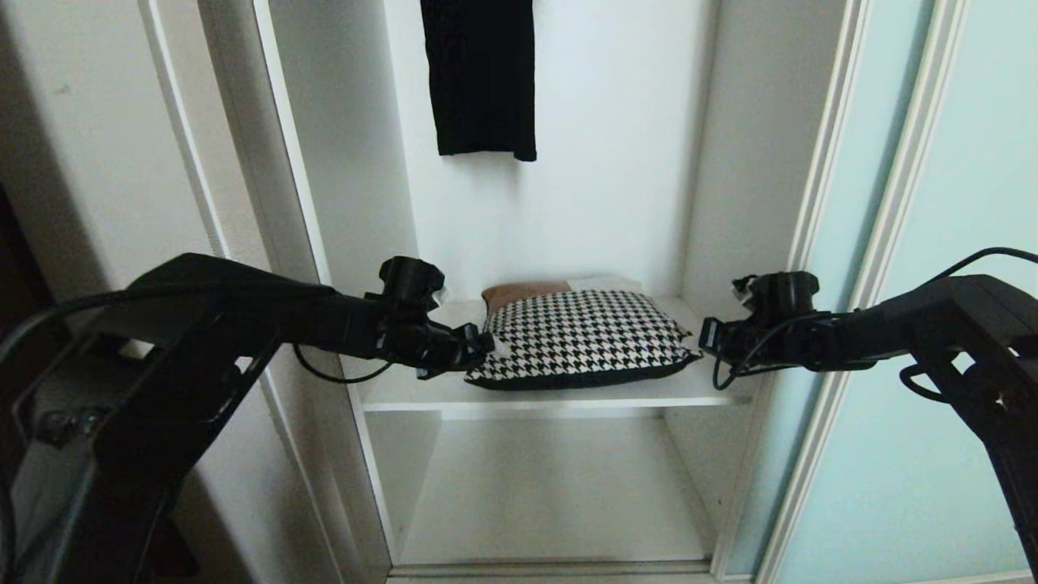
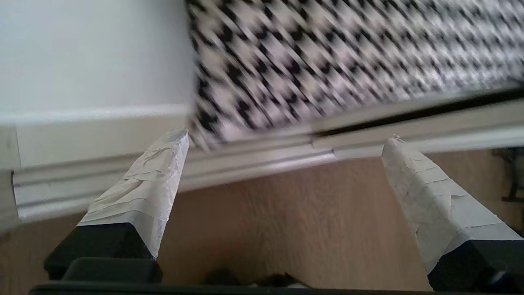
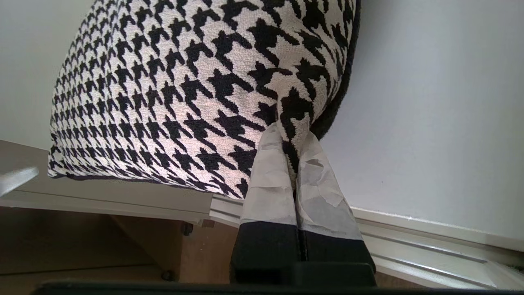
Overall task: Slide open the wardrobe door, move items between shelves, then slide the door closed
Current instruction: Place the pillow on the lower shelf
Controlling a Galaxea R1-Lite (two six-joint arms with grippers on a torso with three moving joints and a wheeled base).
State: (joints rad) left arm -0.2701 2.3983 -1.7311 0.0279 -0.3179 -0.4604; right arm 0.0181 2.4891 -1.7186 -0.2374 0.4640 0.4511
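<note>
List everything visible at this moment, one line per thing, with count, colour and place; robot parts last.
cushion: one, black-and-white houndstooth with rust-brown and light-grey patches at the back, lying on the upper shelf
upper shelf: one, white, mid-height in the open wardrobe
lower shelf: one, white, below it, nothing seen on it
sliding wardrobe door: one, pale aqua glass, slid to the right
garment: one, black, hanging above the cushion
floor: light wood, in front of the wardrobe
left gripper: one, black, open, at the cushion's left corner, not holding it
right gripper: one, black with taped fingers, shut on the cushion's right corner
</note>
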